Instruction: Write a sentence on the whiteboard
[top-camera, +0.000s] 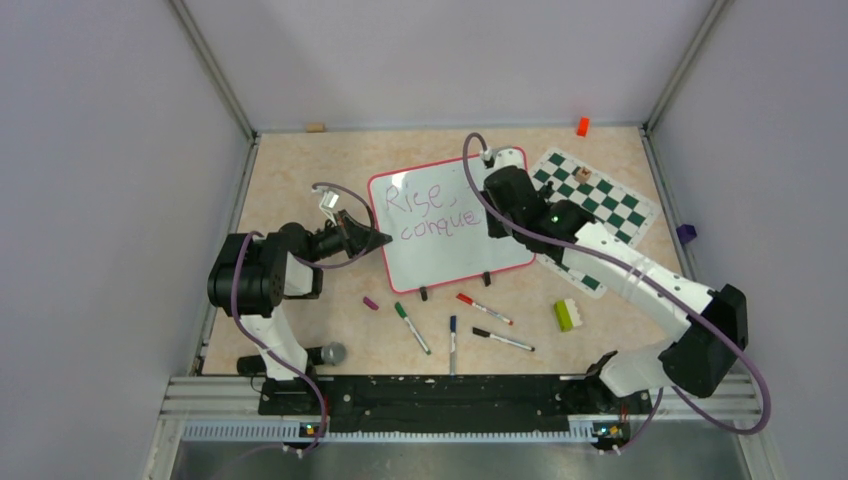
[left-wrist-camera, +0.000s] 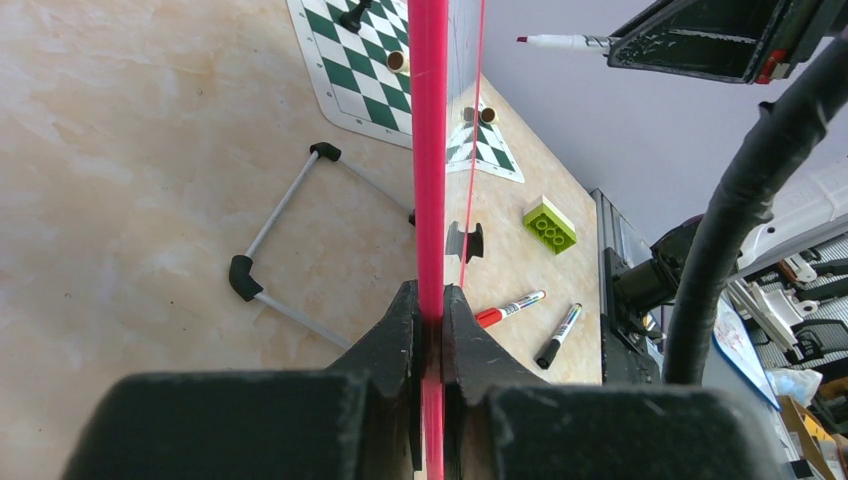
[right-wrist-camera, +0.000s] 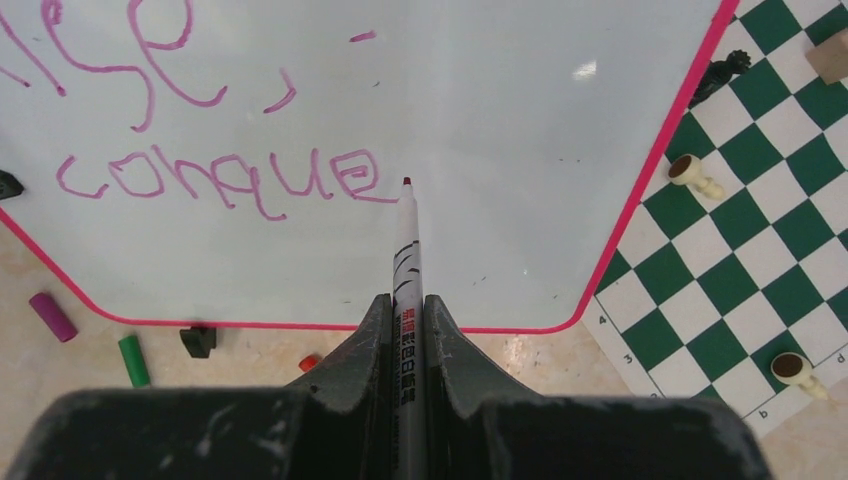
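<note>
While the left gripper is clamped on the red-pink rim of the whiteboard, apparently to steady the propped board against the pen's push, the right gripper pinches a white-barrelled marker tight. Its tip is at or just off the board, right after the last letter of "conque". The sentence so far runs to two purple lines, "Rise," above "conque", on the board's left half at centre frame in the top view. I judge the second word unfinished. The board stands on small black feet on a beige marbled tabletop, with a chequered chess mat just beside its right edge. Spare markers and a lime brick lie lower down. Plain lavender-grey walls enclose the table.
</note>
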